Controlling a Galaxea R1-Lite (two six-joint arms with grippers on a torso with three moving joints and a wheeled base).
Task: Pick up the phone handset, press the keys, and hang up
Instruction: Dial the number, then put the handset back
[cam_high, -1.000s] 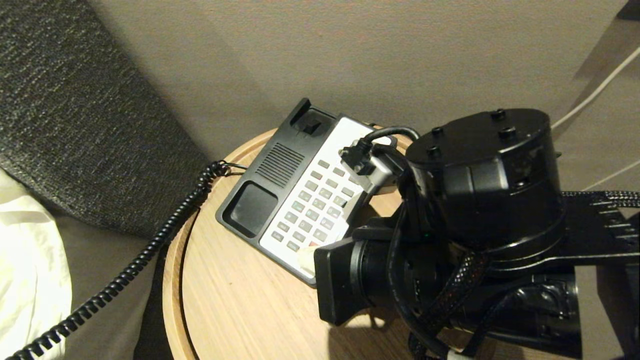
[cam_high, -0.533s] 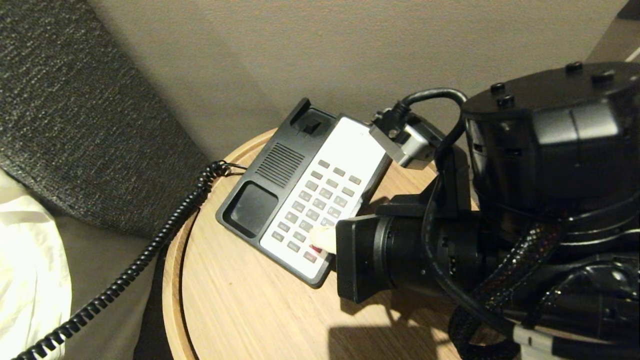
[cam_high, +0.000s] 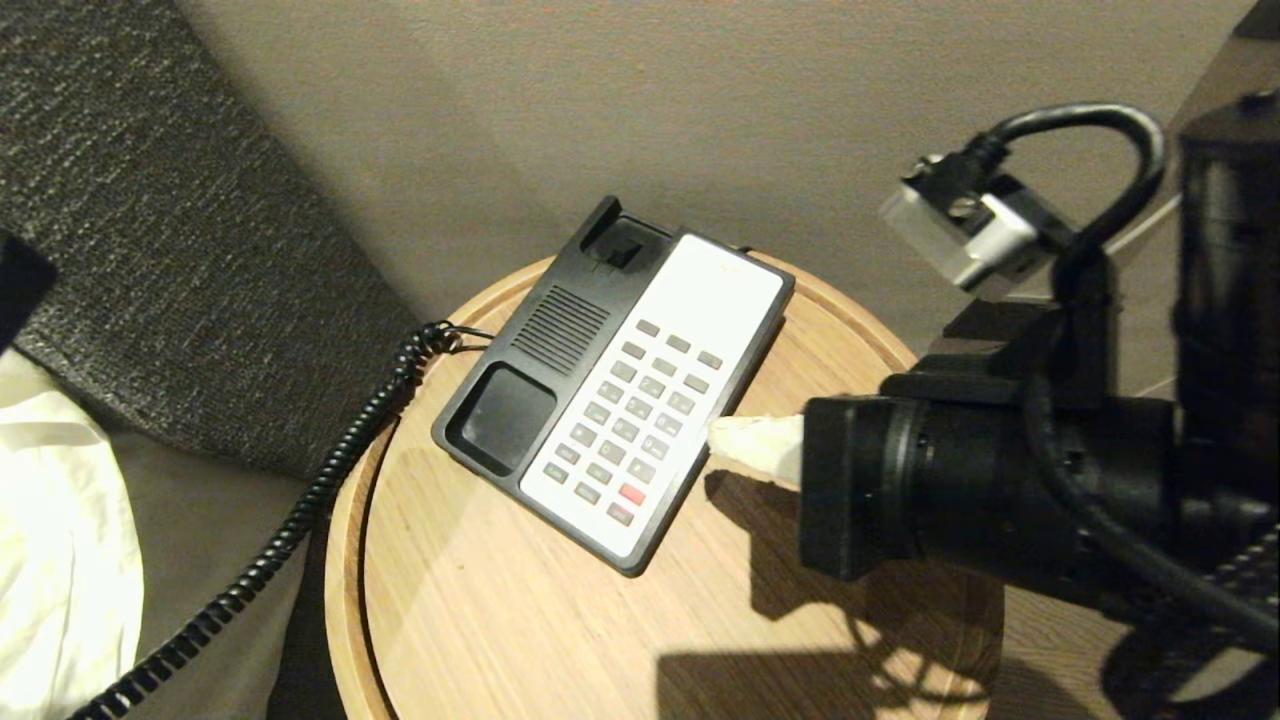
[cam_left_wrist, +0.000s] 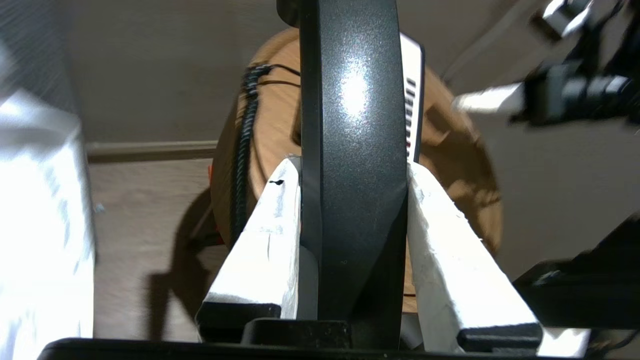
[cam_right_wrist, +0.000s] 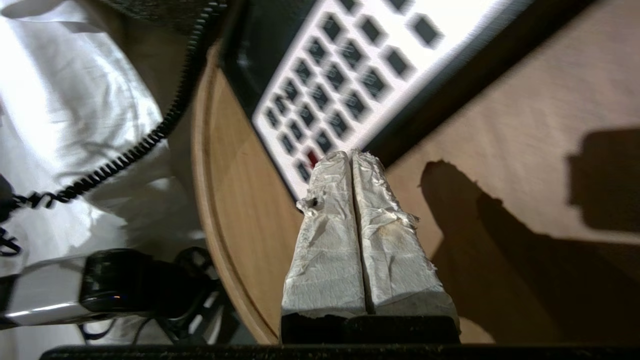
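The right gripper (cam_high: 722, 436) hangs just off the keypad side of the phone base (cam_high: 560, 330), its two white-wrapped fingers (cam_right_wrist: 330, 220) pressed together with no gap and nothing between them. In the head view its tip sits beside the base's right edge, level with the lower rows of keys (cam_high: 640, 410), not touching any of them. The keypad holds one red key (cam_high: 631, 493) among the grey ones, and it lies a little below and left of the fingertips.

The left gripper (cam_left_wrist: 352, 167) is clamped on the phone handset (cam_left_wrist: 357, 150) — one white finger on each side of the glossy black bar, both flat against it. The handset stands lengthwise between the fingers and runs out past their tips, held up off the round wooden table (cam_high: 480, 600), well to the left of the right gripper. Seen from the left wrist, the table and phone base lie beyond the handset, below it.

One coiled cord (cam_high: 300, 520) runs from the left side of the base, over the table's rim and away toward the lower left, passing a white cloth (cam_high: 60, 560). The base's two cradle recesses — one near (cam_high: 500, 415), one far (cam_high: 615, 245) — sit uncovered.
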